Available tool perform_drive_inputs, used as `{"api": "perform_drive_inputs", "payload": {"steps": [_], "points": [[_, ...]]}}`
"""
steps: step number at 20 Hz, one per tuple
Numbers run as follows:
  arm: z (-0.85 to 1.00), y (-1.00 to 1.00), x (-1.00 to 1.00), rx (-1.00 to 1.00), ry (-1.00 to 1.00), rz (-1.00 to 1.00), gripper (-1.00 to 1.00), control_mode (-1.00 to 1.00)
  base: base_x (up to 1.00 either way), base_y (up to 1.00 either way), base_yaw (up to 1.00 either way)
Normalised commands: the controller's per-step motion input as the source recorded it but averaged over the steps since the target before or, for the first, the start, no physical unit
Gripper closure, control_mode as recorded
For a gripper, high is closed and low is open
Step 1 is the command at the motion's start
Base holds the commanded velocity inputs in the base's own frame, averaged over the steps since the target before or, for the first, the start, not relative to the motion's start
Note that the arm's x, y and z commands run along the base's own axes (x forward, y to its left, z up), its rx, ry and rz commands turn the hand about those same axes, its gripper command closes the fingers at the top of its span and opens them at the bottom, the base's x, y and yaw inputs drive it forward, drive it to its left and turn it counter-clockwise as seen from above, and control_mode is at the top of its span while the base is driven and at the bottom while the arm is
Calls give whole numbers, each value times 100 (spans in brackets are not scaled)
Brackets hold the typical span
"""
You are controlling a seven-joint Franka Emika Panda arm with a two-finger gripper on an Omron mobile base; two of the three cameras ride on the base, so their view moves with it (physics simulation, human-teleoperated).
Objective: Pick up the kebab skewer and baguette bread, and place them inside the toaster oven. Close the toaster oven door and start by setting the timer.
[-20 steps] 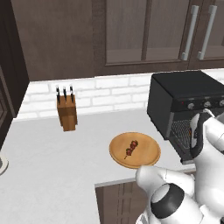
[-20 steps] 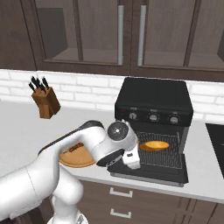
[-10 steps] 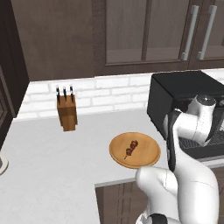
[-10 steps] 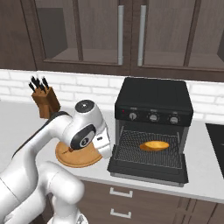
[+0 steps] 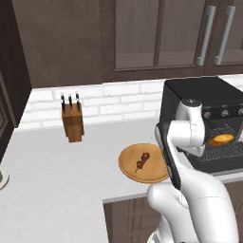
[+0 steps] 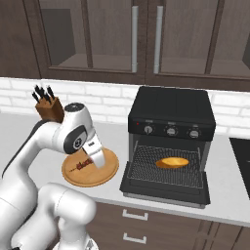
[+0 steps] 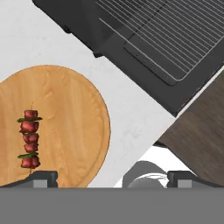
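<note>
- My jaws (image 7: 109, 177) stand wide and empty above the counter (image 5: 57, 190)'s front edge.
- The kebab skewer (image 7: 29, 139) lies on the round board (image 7: 78, 127); the baguette bread (image 6: 172, 162) sits on the toaster oven (image 6: 171, 117) rack.
- Risk: descending off-centre, probably nudging the thin skewer aside or clipping the open toaster oven door (image 6: 163, 190).

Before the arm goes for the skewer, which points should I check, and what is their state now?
1. Baguette bread already on the rack inside the toaster oven: ok.
2. Toaster oven door down, way in free: ok.
3. Kebab skewer lying free on the round wooden board: ok.
4. Hand open and holding nothing: ok.
5. Hand centred over the skewer: not ok, skewer sits off to one side in the hand view.
</note>
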Motion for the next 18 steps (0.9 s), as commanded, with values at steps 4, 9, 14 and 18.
{"api": "perform_drive_inputs", "payload": {"steps": [4,9,14,18], "points": [[-16,58,39,0,12,21,-100,-100,0,0,0],[-26,44,41,0,2,16,-100,-100,0,0,0],[-28,20,33,0,2,4,-100,-100,0,0,0],[-23,24,42,0,3,3,-100,-100,0,0,0]]}}
